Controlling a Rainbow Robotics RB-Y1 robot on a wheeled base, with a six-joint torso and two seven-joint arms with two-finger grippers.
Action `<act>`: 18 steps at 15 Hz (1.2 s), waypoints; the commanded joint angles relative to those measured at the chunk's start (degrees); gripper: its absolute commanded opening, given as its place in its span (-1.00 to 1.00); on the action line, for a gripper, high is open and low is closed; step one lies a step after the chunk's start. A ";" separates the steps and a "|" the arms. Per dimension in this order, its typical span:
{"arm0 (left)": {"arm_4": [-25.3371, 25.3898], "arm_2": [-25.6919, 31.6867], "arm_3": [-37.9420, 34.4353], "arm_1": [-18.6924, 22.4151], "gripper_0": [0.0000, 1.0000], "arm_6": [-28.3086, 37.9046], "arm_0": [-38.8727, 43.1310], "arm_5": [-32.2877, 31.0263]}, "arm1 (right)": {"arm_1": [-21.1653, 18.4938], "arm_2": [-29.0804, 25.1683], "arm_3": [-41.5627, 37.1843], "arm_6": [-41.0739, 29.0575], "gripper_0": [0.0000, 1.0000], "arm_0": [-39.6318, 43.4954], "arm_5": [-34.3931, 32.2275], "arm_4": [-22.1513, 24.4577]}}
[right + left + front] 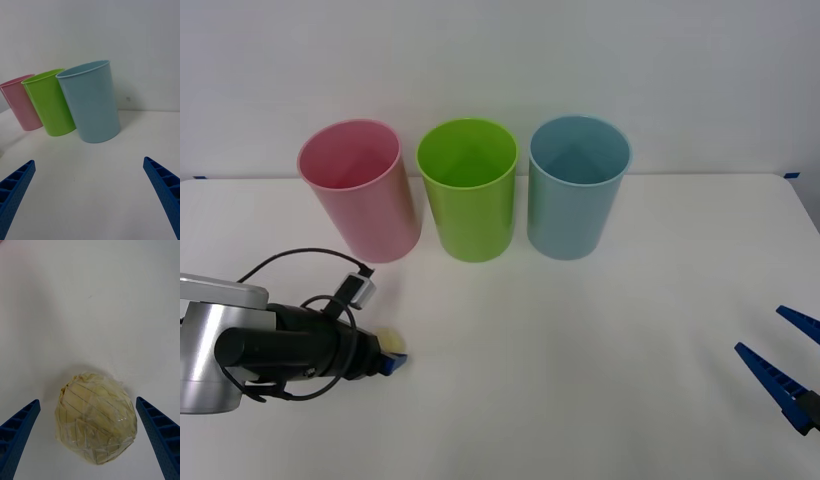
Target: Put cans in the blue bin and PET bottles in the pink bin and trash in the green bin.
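The left gripper (392, 362), jaws wide, is straddling the trash (95, 418) at lower left of the front frame; an off-centre closure is likely to squeeze the wad out sideways. The right gripper (778, 360) is idling wide at lower right. Count: one wad, three bins across the upper centre — pink (360, 190), green (470, 190), blue (576, 187).

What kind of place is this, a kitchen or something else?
Probably a lab test bench, not a kitchen: a bare white table against a blank wall, three colored bins such as the green bin, and one wad of trash.
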 commanded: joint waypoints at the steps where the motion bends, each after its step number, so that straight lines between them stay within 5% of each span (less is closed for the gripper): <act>1: 0.05 0.01 0.65 -0.59 0.47 0.07 0.01 -0.62 | 0.00 0.00 0.00 0.00 1.00 0.00 0.00 0.00; 3: -0.21 0.01 1.53 -1.11 0.34 0.16 0.18 -1.15 | 0.00 0.00 0.00 0.00 1.00 0.00 0.00 0.00; 4: -0.56 -0.08 1.97 -1.38 0.08 0.16 0.27 -1.68 | 0.00 0.00 0.00 0.00 1.00 0.00 0.00 0.00; 6: -1.18 -0.08 2.15 -1.38 -0.79 0.16 0.36 -2.20 | 0.00 0.00 0.00 0.00 1.00 0.00 0.00 0.00; 7: -1.18 0.01 2.15 -1.38 -0.99 0.16 0.36 -2.64 | 0.00 0.00 0.00 0.00 1.00 0.00 0.00 0.00; 13: -2.23 0.01 2.50 -0.76 -1.00 -0.19 1.15 -4.31 | 0.00 0.00 0.00 0.00 1.00 0.00 0.00 0.00; 18: -2.41 1.33 2.59 3.37 -1.00 -6.34 3.52 -12.66 | 0.00 0.00 0.00 0.00 1.00 0.00 0.00 0.00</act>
